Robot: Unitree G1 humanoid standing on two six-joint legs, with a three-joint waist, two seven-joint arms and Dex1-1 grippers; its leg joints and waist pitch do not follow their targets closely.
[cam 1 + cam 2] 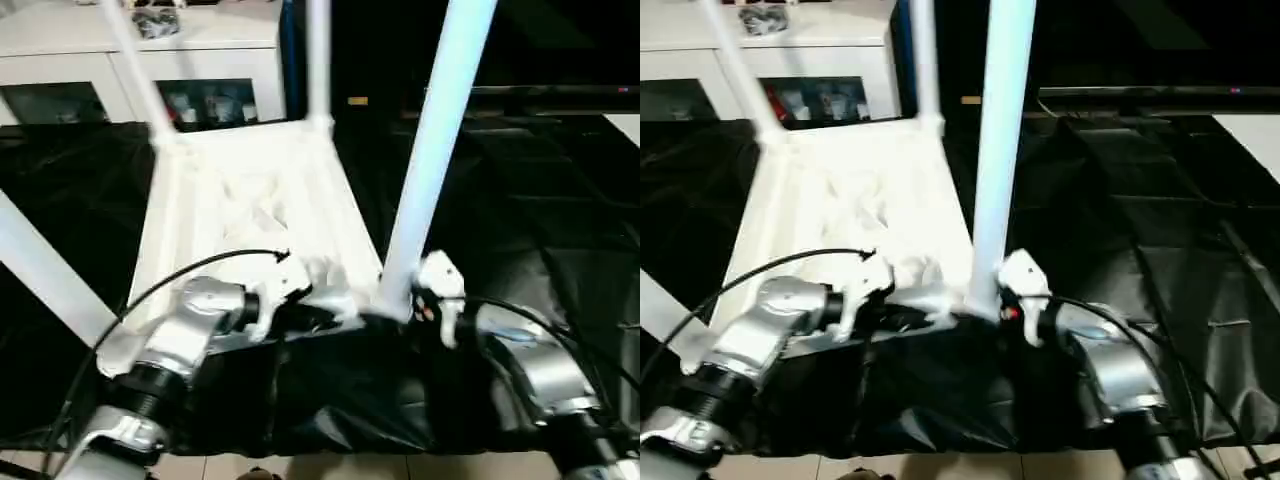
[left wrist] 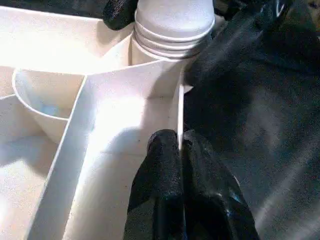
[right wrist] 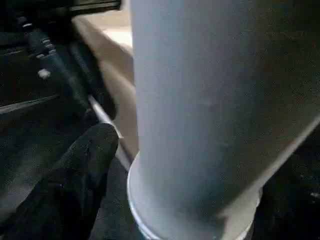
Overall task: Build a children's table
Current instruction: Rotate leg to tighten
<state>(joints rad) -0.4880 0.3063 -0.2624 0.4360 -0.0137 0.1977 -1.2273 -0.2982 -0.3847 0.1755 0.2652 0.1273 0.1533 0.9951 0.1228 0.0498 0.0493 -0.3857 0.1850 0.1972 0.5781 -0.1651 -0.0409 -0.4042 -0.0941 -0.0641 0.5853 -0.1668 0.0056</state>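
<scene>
The children's table lies upside down on black cloth, its white top [image 1: 250,200] ribbed side up. Four white legs stand up from its corner sockets. The near right leg [image 1: 430,150] rises steeply and seats in its socket [image 2: 172,20]. My left gripper [image 2: 179,137] is shut on the top's thin raised rim [image 2: 180,105], close to that corner. My right gripper [image 1: 397,316] straddles the base of the near right leg [image 3: 210,100], open, and one black finger [image 3: 85,170] stands a little off the leg's side.
A white cabinet [image 1: 140,60] with shelf openings stands behind the table. Black cloth [image 1: 520,200] covers the ground all around, crumpled at the near edge [image 1: 340,400]. Light floor tiles [image 1: 300,468] show at the very front.
</scene>
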